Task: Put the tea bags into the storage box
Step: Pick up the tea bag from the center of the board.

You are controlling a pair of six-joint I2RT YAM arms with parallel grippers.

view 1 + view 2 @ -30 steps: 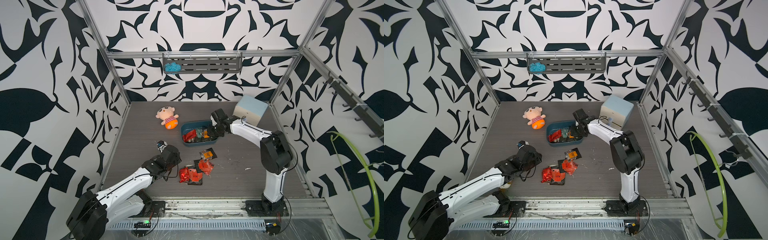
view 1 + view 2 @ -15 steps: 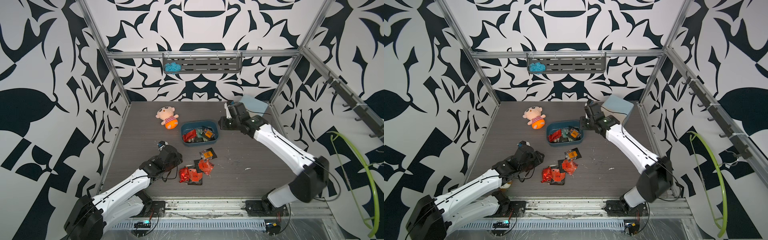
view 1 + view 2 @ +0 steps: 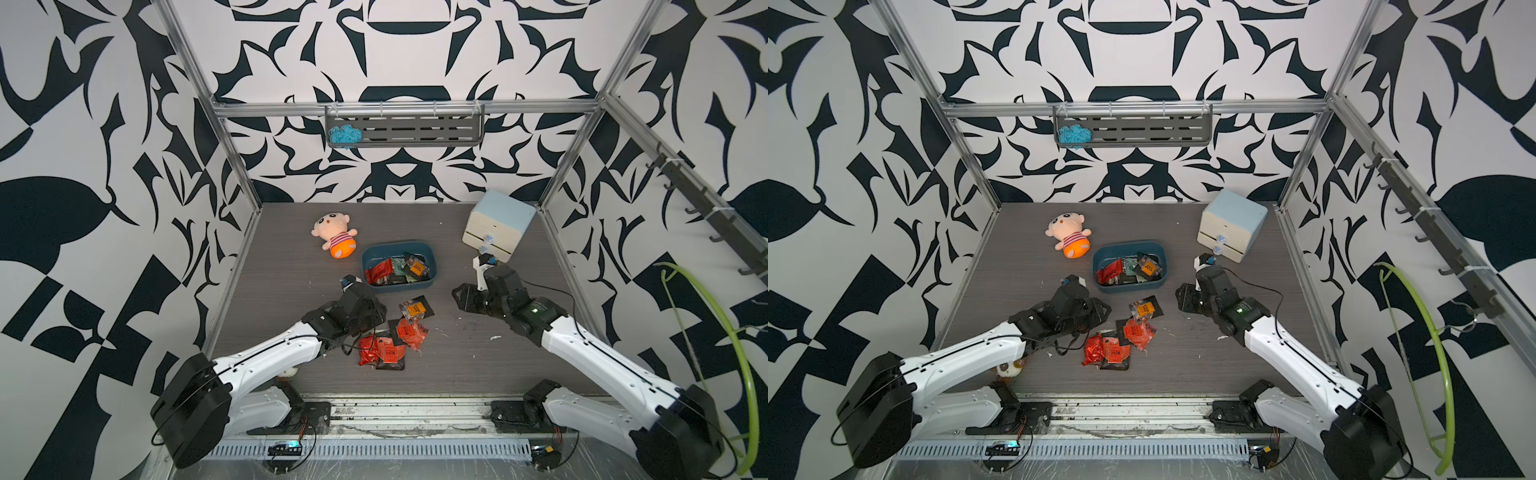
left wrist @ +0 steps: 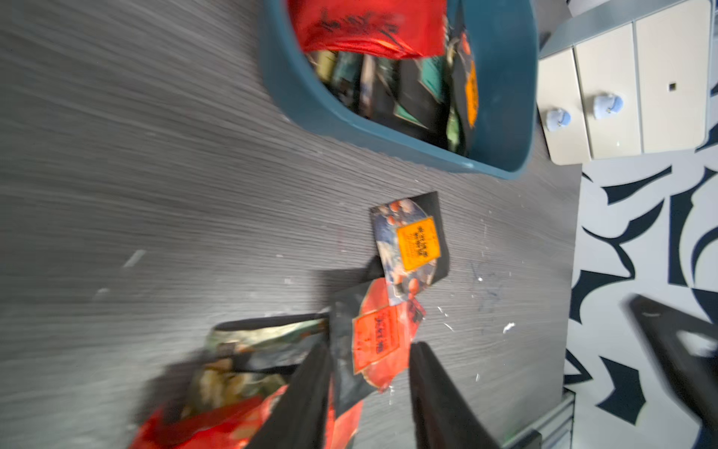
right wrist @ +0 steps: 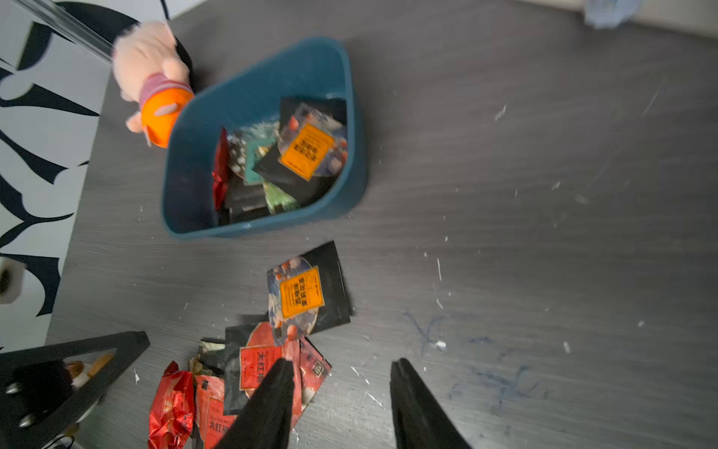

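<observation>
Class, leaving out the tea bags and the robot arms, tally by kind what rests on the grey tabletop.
Pink plush doll with an orange bottom: 1
Dark teal-blue plastic storage tub: 1
Cream three-drawer mini cabinet with pale blue top: 1
Small pale round object, half hidden under the left arm: 1
Total: 4

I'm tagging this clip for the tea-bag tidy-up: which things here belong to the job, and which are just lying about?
Part of the job: storage box; tea bags inside it; loose tea bags on the table.

Just lying about: doll; drawer cabinet; blue yarn on the wall shelf.
</observation>
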